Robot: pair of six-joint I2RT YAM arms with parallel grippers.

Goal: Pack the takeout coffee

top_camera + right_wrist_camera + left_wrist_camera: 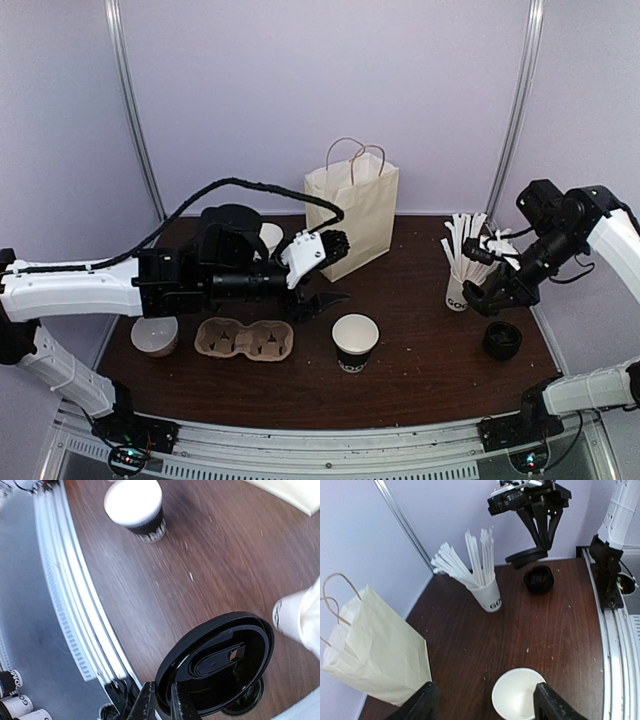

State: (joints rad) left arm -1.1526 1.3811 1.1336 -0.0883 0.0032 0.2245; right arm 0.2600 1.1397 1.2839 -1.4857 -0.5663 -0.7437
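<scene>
The black lid (pixel 215 662) is gripped at its rim by the right gripper (pixel 161 696). The left gripper (pixel 485 702) is spread open well above the unlidded takeout coffee cup (pixel 355 342), set mid-table (pixel 425 372) toward the front edge.

coffee cup (pixel 355 343): black wall, white lettering, white inside
lid (pixel 215 662): glossy black
paper bag (pixel 352 205): plain cream
surface (pixel 420 380): dark brown wood grain, pale specks
cup carrier (pixel 243 339): dull brown
stick cup (pixel 457 293), 3 o'clock: white, black lettering, white sticks
</scene>
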